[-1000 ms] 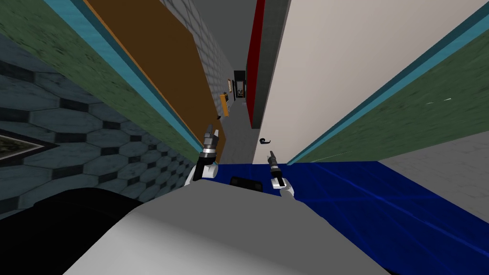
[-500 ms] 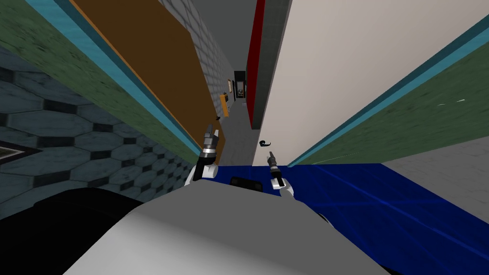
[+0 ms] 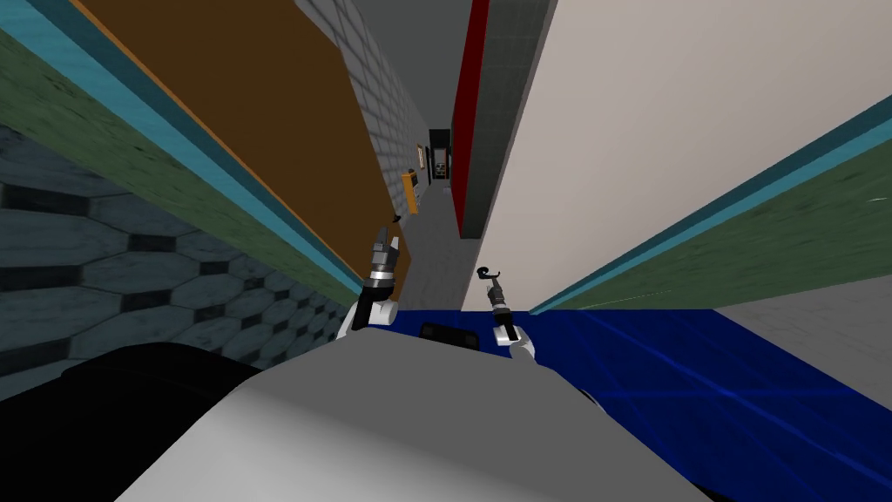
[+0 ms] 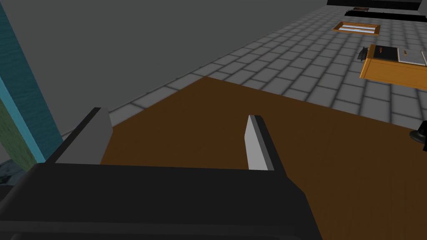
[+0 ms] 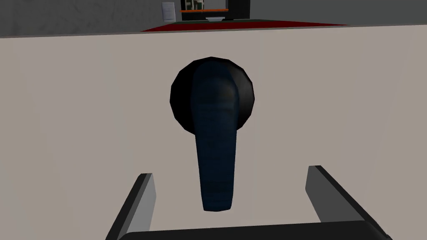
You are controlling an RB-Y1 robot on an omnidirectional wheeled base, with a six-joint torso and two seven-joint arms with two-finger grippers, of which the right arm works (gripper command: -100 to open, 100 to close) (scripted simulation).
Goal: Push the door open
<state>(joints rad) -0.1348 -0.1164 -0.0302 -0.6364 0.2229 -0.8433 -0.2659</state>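
We stand in a narrow passage with a deep blue floor (image 3: 697, 383) beneath us. Green walls (image 3: 766, 235) edged in teal splay away on both sides.

Nearest to us, our right gripper (image 5: 230, 171) is raised in front of an off-white door (image 5: 83, 125) on our right side. Its claw is wide, with the two fingers (image 5: 141, 196) standing well apart and holding nothing. A dark lever handle (image 5: 214, 166) hangs from a round black base plate (image 5: 179, 96) on that door. The free end of the lever dips into the gap between the fingers, and neither finger touches it. From the head camera, the gripper's tip sits just beside the handle, low on the door's near edge.

Our left gripper (image 4: 177, 121) is lifted at our left side, also wide and empty. It points along a brown door (image 4: 250, 146) that stands against the left wall. A small dark knob (image 4: 418, 135) shows on that brown door further along.

Beyond both doors, a corridor of grey block-patterned surfaces (image 3: 383, 105) runs away from us. An orange piece of furniture (image 3: 409, 190) stands along its left side. A tall red strip (image 3: 470, 105) beside a dark grey edge rises past the off-white door.
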